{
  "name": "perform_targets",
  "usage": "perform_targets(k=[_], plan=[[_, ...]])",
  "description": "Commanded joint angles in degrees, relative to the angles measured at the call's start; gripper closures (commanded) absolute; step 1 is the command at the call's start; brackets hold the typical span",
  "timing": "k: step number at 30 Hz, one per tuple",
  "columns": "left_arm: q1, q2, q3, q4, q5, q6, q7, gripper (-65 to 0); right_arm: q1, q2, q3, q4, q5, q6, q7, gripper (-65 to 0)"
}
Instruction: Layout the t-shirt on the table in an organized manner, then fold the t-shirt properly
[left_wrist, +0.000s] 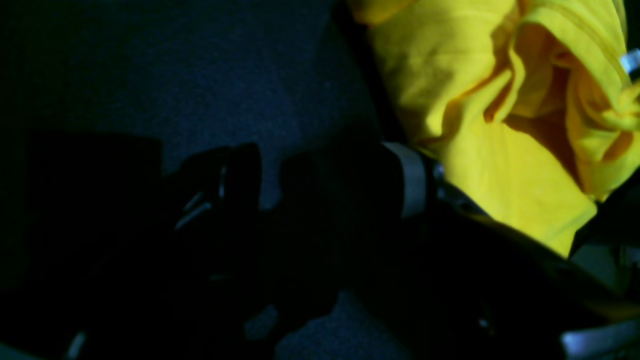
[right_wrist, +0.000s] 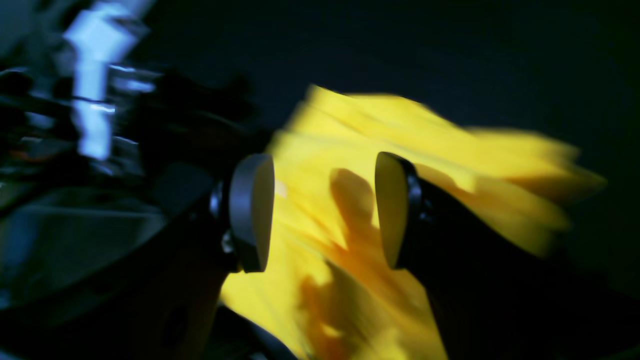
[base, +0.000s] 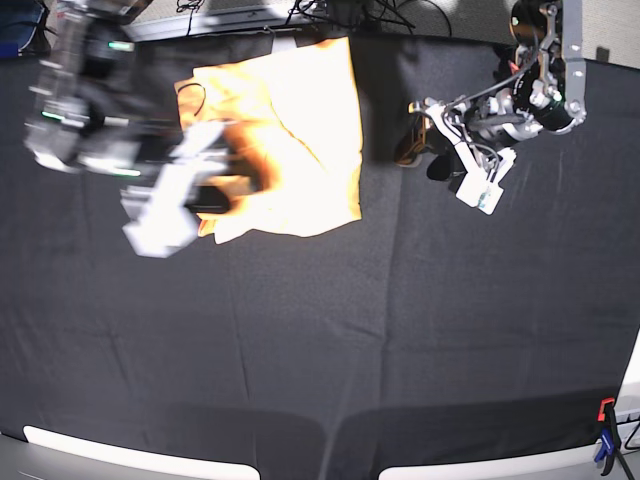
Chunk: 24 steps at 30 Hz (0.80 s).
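Right gripper (right_wrist: 325, 210), blurred at far left, is part open over the t-shirt (base: 290, 140) and grips nothing. Shirt lies rumpled, a little left of centre on the table (base: 400, 340): light, limp, best pinched at hem corners. Left gripper (base: 425, 140), far right, looks released, clear of the cloth.

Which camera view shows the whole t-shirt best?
The base view: it alone shows the whole t-shirt lying on the black table, apart from the part behind the right arm. The left wrist view shows only crumpled folds. The right wrist view shows a blurred yellow patch between the open right gripper.
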Motion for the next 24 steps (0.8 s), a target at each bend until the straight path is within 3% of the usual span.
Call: perform_targets(k=[1, 5, 9, 18, 24], plan=[[-0.5, -0.35, -0.11, 1.2, -0.96, -0.44, -1.05, -33.5, -0.66, 1.86, 1.84, 1.2, 1.49, 0.32, 0.74, -31.4], [-0.48, -0.33, -0.13, 1.2, -0.98, -0.44, -1.44, -33.5, -6.03, 7.06, 5.92, 1.07, 1.46, 0.02, 0.74, -31.4], [-0.48, -0.33, -0.11, 1.2, -1.01, -0.44, -1.44, -33.5, -10.73, 7.76, 3.28, 0.35, 2.49, -0.09, 0.76, -31.4], [-0.46, -0.33, -0.11, 1.2, -0.98, -0.44, -1.42, -33.5, -8.63, 3.96, -16.17, -0.33, 2.8, 0.02, 0.76, -31.4], [-0.46, -0.35, -0.13, 1.2, -0.98, -0.44, -1.42, -33.5, -4.92, 3.82, -31.15, -0.31, 2.75, 0.04, 0.74, -31.4]])
